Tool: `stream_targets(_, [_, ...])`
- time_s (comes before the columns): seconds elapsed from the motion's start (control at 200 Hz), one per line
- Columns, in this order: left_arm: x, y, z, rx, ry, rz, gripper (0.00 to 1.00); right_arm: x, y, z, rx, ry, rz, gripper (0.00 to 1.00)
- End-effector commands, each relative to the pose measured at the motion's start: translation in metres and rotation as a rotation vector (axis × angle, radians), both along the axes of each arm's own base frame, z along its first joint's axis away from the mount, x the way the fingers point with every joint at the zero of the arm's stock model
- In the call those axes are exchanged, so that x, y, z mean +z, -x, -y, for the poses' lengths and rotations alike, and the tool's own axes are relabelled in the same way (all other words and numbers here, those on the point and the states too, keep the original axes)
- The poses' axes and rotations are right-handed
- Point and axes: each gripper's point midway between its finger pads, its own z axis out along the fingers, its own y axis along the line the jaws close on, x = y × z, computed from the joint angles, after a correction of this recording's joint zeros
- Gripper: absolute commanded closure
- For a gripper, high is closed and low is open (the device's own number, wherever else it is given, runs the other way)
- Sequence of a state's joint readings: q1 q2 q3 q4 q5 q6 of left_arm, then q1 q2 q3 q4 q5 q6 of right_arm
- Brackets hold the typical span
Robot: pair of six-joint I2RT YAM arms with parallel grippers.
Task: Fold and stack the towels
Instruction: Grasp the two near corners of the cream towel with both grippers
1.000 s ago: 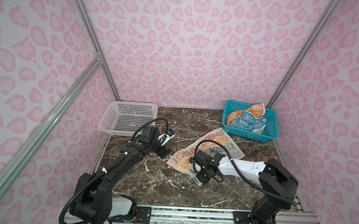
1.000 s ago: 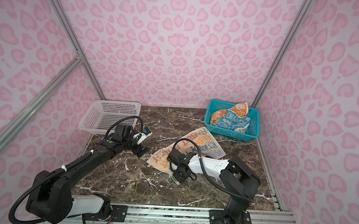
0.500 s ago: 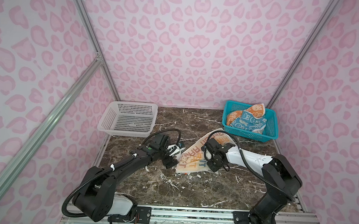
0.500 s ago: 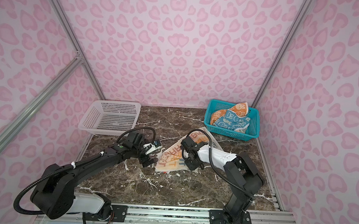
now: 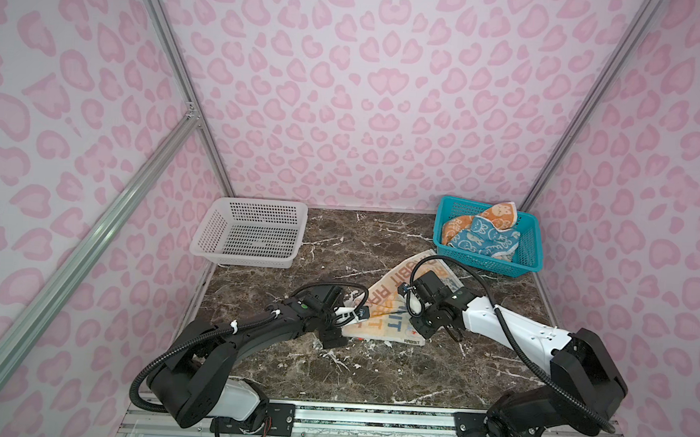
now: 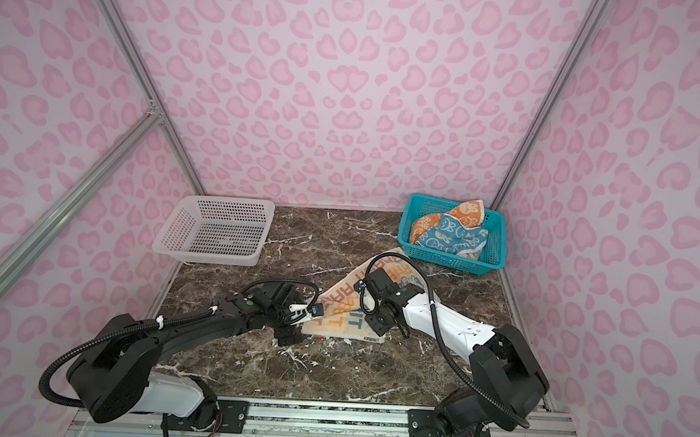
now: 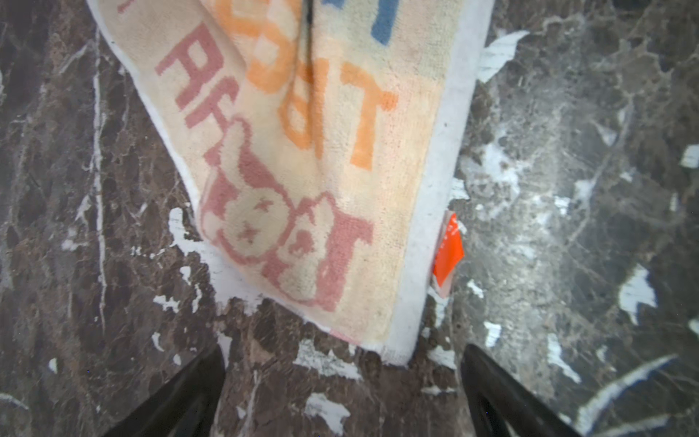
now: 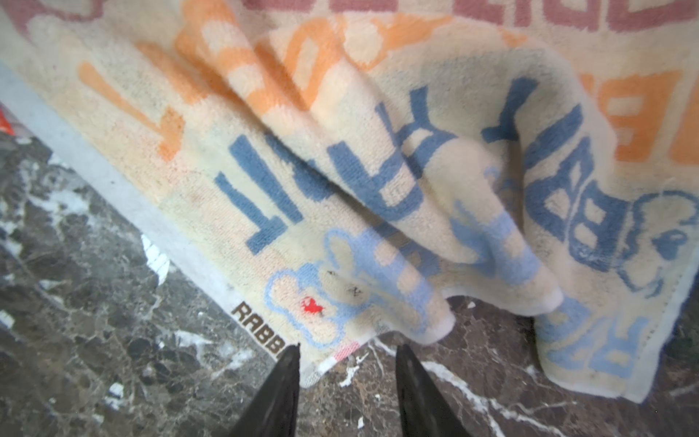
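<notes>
Roughly at the middle of the marble table (image 5: 372,375), a little toward its right edge, lies the cream towel (image 5: 388,309) with its orange and blue "RABBIT" lettering. It is doubled over on itself, with loose ridges across the top layer, and its white hem faces the front edge. The left gripper (image 7: 342,352) sits low at the towel's front left corner, jaws spread wide with bare marble between them, gripping nothing; the corner lies just ahead of the fingertips. A small orange tag (image 7: 448,249) pokes out from under the hem there. The right gripper (image 8: 347,352) is at the front right corner — its jaws are a narrow way apart and hold nothing. One fingertip (image 8: 291,363) overlaps the hem beside the brown "RABBIT" mark, and marble shows in the gap.

Close by the towel's far corner, a teal basket (image 5: 482,269) stands in the far right corner of the table. It holds the blue towel (image 5: 484,240) and the orange towel (image 5: 502,214) — both crumpled, the orange one partly under the blue and rising over the back rim. A white basket (image 5: 246,259) stands in the far left corner.
</notes>
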State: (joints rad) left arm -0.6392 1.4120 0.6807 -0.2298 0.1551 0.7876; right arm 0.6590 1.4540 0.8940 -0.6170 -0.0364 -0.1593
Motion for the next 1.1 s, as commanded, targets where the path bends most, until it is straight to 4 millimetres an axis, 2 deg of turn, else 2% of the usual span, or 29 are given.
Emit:
stream_targets(0.0, [-0.004, -0.005, 0.005, -0.035, -0.022, 0.045, 0.02, -0.001, 0.015, -0.007, 0.145, -0.047, 0.004, 0.55])
stream_targets(0.105, [-0.009, -0.007, 0.008, -0.044, -0.028, 0.048, 0.04, -0.001, 0.024, -0.003, 0.204, -0.058, 0.039, 0.54])
stream_targets(0.255, [-0.02, -0.006, 0.005, -0.061, -0.069, 0.032, 0.16, -0.005, 0.035, 0.004, 0.296, -0.034, 0.053, 0.54])
stream_targets(0.455, [-0.027, -0.002, 0.005, -0.068, -0.076, 0.004, 0.36, -0.013, 0.033, 0.002, 0.35, -0.003, 0.054, 0.55])
stream_targets(0.63, [-0.037, 0.002, -0.001, -0.066, -0.112, -0.02, 0.43, -0.029, 0.036, 0.004, 0.394, 0.054, 0.007, 0.56])
stream_targets(0.835, [-0.038, 0.003, 0.003, -0.033, -0.093, -0.062, 0.57, -0.044, 0.038, 0.006, 0.43, 0.089, -0.029, 0.56])
stream_targets(0.92, [-0.044, 0.005, -0.001, -0.029, -0.12, -0.074, 0.62, -0.051, 0.038, 0.009, 0.434, 0.116, -0.058, 0.58])
stream_targets(0.99, [-0.045, 0.006, -0.002, -0.029, -0.12, -0.08, 0.63, -0.054, 0.038, 0.012, 0.43, 0.134, -0.07, 0.59])
stream_targets(1.005, [-0.044, 0.006, -0.002, -0.027, -0.117, -0.08, 0.67, -0.054, 0.038, 0.012, 0.43, 0.139, -0.07, 0.59])
stream_targets(1.1, [-0.044, 0.006, -0.001, -0.029, -0.114, -0.078, 0.74, -0.059, 0.037, 0.019, 0.427, 0.175, -0.066, 0.65])
